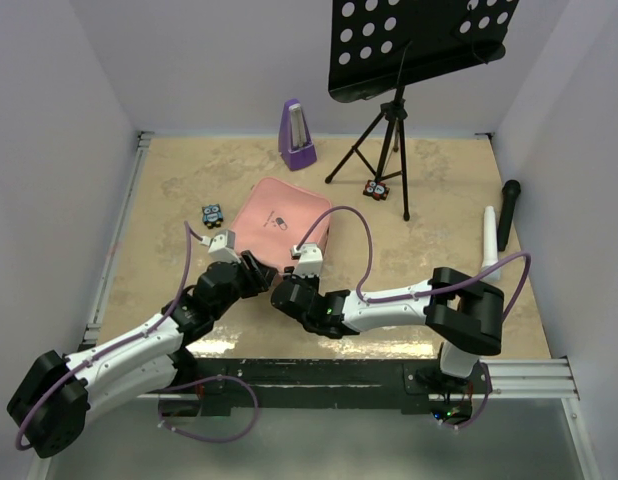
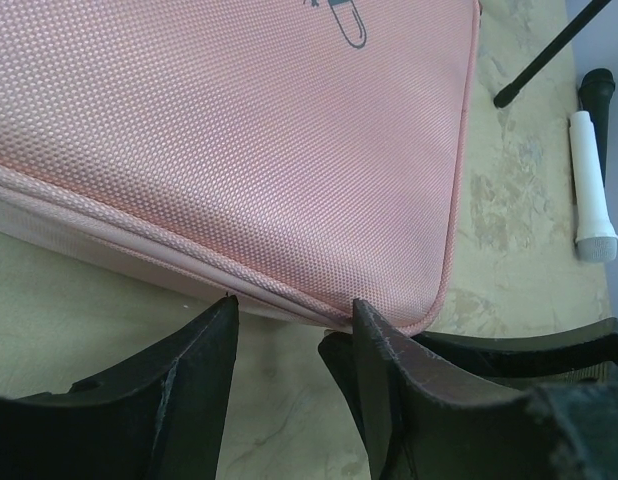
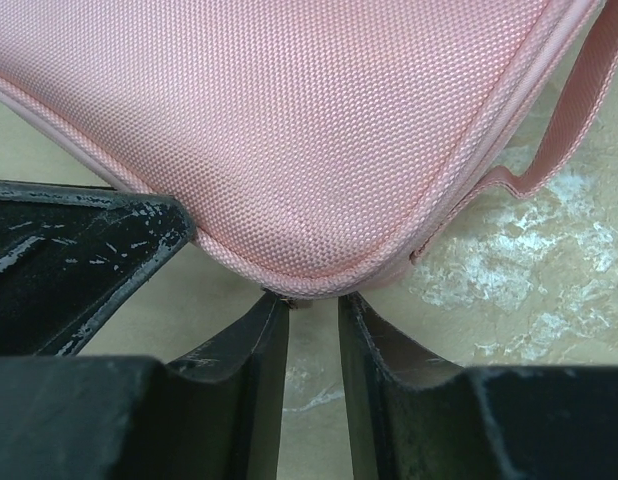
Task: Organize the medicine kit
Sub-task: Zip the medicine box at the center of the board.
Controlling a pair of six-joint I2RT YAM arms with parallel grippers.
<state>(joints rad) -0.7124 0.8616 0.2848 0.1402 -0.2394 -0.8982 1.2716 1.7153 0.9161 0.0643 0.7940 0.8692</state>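
L tool apart, R tool nrly together, grip unclear, at med kit near corner.

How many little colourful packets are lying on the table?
2. One packet lies left of the pink medicine kit; the other sits at the foot of the music stand. More may hide inside the closed kit.

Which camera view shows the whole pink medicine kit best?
The top external view: the medicine kit appears whole and closed. The left wrist view shows only part of its lid and logo; the right wrist view, one rounded corner and a strap.
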